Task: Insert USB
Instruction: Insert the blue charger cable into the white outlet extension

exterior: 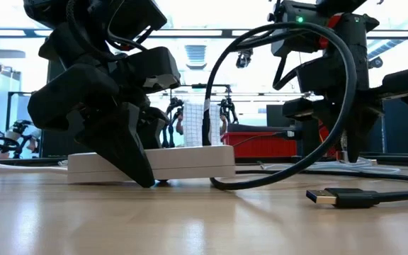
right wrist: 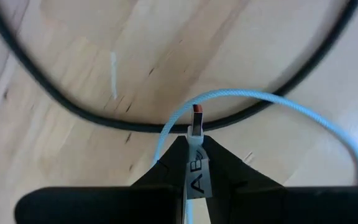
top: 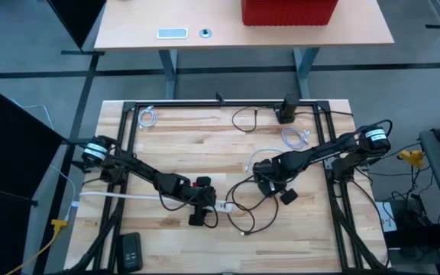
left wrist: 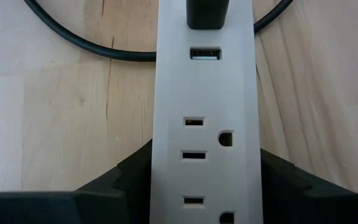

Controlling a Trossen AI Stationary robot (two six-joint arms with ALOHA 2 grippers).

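A white power strip [left wrist: 205,124] lies on the wooden table, with a free USB port [left wrist: 205,54] and a black plug [left wrist: 207,14] in it beyond that port. My left gripper [left wrist: 205,171] [top: 202,202] is closed on the strip's near part. My right gripper [right wrist: 194,146] [top: 268,182] hangs over the table to the strip's right, shut on a USB plug [right wrist: 197,124] with a light blue cable [right wrist: 303,118]. A second, black USB plug [exterior: 328,196] lies flat on the table. My left gripper has the strip's two long sides [left wrist: 160,171] between its two fingers [left wrist: 129,174], which slant down from the table's left. The strip is tilted, its right end raised a little off the table. My right gripper pinches the plug's labelled body [right wrist: 197,177] between its fingers, which point down. The metal tip [right wrist: 197,123] sticks out past the fingertips, clear of the table, and the blue cable curls away slack.
A black cable [right wrist: 73,109] loops over the table around both grippers. Coiled white cables [top: 150,117] [top: 295,137], a black block [top: 287,109] and a black handset [top: 131,250] lie inside the black metal frame [top: 228,102].
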